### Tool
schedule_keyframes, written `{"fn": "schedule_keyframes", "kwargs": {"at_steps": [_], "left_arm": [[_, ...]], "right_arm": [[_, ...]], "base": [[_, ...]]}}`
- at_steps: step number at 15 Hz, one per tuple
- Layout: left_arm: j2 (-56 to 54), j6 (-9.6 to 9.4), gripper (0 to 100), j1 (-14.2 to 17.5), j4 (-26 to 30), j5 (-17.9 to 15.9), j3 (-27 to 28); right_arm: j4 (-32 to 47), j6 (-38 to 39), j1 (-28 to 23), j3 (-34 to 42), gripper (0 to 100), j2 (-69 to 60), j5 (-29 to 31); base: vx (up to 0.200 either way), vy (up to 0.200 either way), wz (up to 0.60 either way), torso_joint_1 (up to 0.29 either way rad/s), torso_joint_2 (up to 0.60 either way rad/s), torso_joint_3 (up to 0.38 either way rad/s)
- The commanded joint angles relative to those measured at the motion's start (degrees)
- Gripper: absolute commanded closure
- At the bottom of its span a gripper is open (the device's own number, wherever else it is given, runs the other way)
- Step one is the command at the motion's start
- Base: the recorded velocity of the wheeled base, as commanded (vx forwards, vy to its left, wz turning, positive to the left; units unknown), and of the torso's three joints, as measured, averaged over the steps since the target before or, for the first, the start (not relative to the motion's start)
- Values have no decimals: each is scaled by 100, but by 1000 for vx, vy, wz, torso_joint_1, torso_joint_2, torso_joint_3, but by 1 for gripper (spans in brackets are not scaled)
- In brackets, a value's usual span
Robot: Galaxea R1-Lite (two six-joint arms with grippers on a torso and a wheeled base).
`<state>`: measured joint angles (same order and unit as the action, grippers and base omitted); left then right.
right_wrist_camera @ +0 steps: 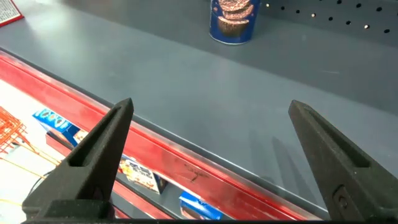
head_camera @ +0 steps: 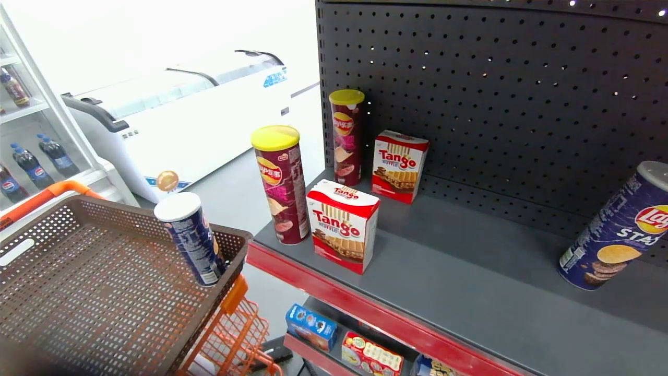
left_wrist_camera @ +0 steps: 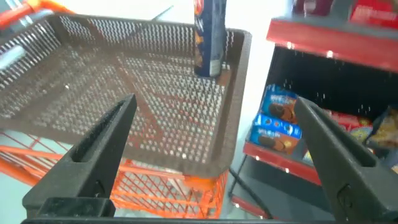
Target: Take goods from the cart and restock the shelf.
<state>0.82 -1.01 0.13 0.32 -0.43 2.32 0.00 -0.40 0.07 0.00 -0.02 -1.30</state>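
A blue chips can (head_camera: 190, 237) with a white lid leans in the far right corner of the brown mesh basket (head_camera: 78, 292) on the orange cart. My left gripper (left_wrist_camera: 214, 104) hovers open and holds nothing, above the near side of the basket (left_wrist_camera: 124, 93), with that can (left_wrist_camera: 208, 37) farther off. A second blue can (head_camera: 621, 230) stands at the right of the grey shelf (head_camera: 469, 277). My right gripper (right_wrist_camera: 211, 107) is open and holds nothing, over the shelf's red front edge (right_wrist_camera: 186, 155), short of that can (right_wrist_camera: 233, 18).
Two maroon cans (head_camera: 282, 185) (head_camera: 346, 137) and two red-and-white wafer boxes (head_camera: 343, 225) (head_camera: 399, 166) stand at the shelf's left end. A black pegboard (head_camera: 496, 104) backs the shelf. Snack packs (head_camera: 313, 326) fill the lower shelf. A chest freezer (head_camera: 182, 115) stands behind the cart.
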Motion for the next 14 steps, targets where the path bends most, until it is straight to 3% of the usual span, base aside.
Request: {"fn": "schedule_keyframes", "kwargs": {"at_steps": [1, 4, 5, 6, 14], "left_arm": [[1773, 84, 0, -5, 83, 25, 1430], [3293, 75, 0, 39, -102, 183, 2054], [3865, 92, 0, -75, -585, 632, 2159], [4357, 128, 0, -75, -937, 737, 2141], [7020, 110, 0, -84, -2668, 517, 2177]], "right_arm": [[0, 5, 1, 0, 0, 2, -1], [0, -4, 1, 0, 0, 2, -1], [0, -4, 1, 0, 0, 2, -1], [0, -4, 1, 0, 0, 2, -1], [0, -4, 1, 0, 0, 2, -1]], "base": [[0, 0, 0, 0, 0, 0], [0, 0, 0, 0, 0, 0], [0, 0, 0, 0, 0, 0], [0, 0, 0, 0, 0, 0], [0, 0, 0, 0, 0, 0]]}}
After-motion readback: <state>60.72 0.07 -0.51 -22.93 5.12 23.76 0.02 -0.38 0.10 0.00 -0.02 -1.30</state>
